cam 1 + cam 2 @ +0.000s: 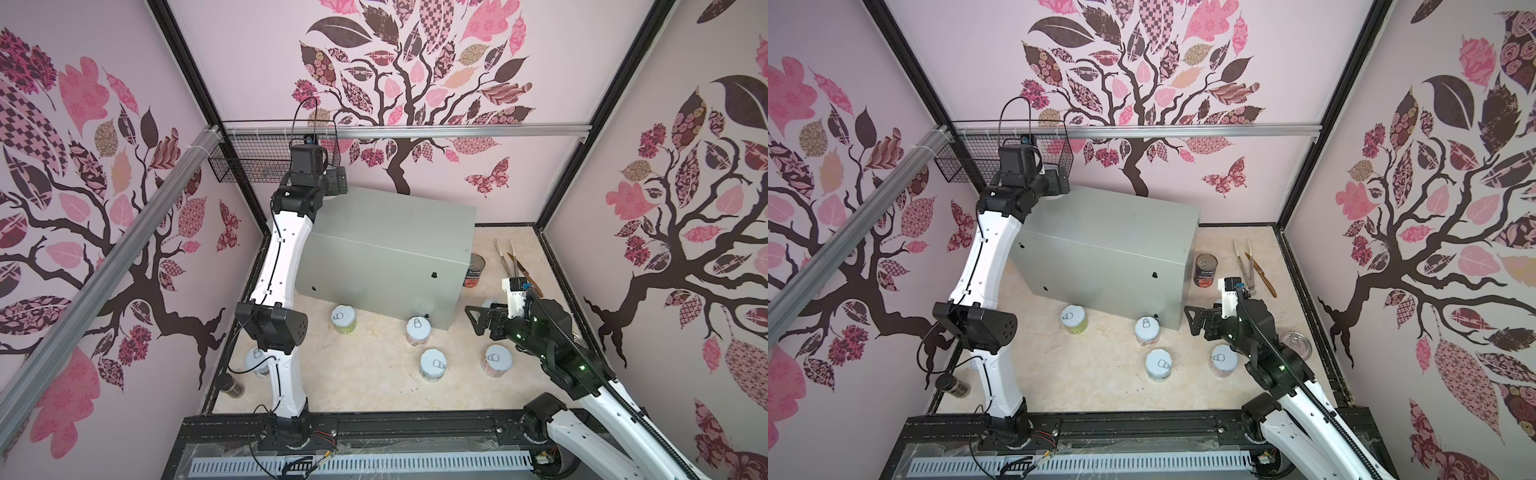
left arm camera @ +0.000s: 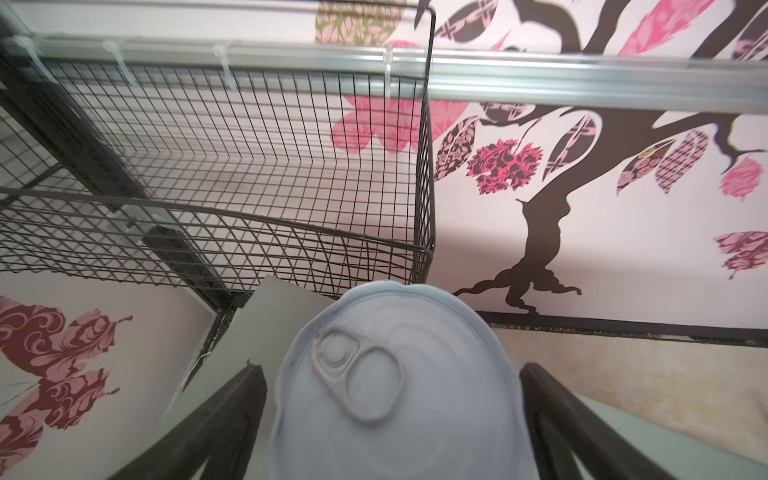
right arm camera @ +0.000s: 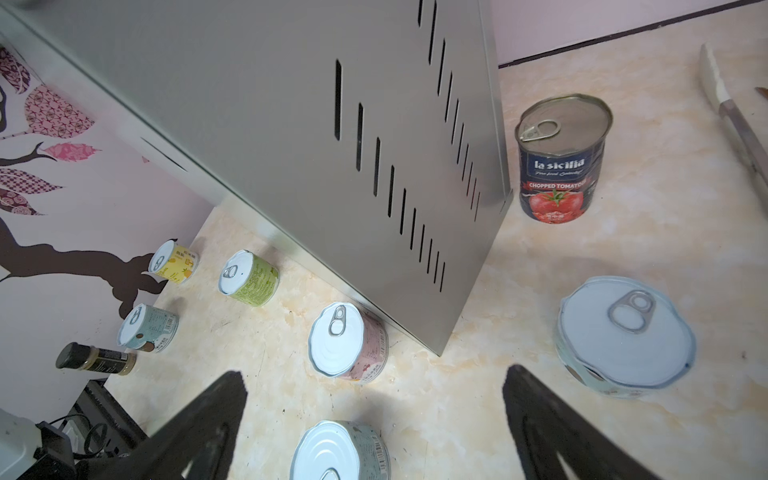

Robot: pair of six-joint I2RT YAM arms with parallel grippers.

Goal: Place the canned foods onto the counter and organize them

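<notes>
Straddling a pull-tab can (image 2: 436,332) on the grey box's (image 1: 395,216) far-left corner, left gripper (image 2: 390,369) spread wide, gripping nothing (right gripper (image 3: 376,372) gaping, empty). Could clip it overboard lifting askew.

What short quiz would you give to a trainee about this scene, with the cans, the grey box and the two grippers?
1. True or false: the tomato can stands on top of the grey box.
2. What sits between the jaws of the left gripper? A) a short can B) a cup C) a sponge
3. Fill in the missing word: the right gripper is ____ and holds nothing.
Key: 1 false, it stands on the table beside the box. 2 A. 3 open.
</notes>
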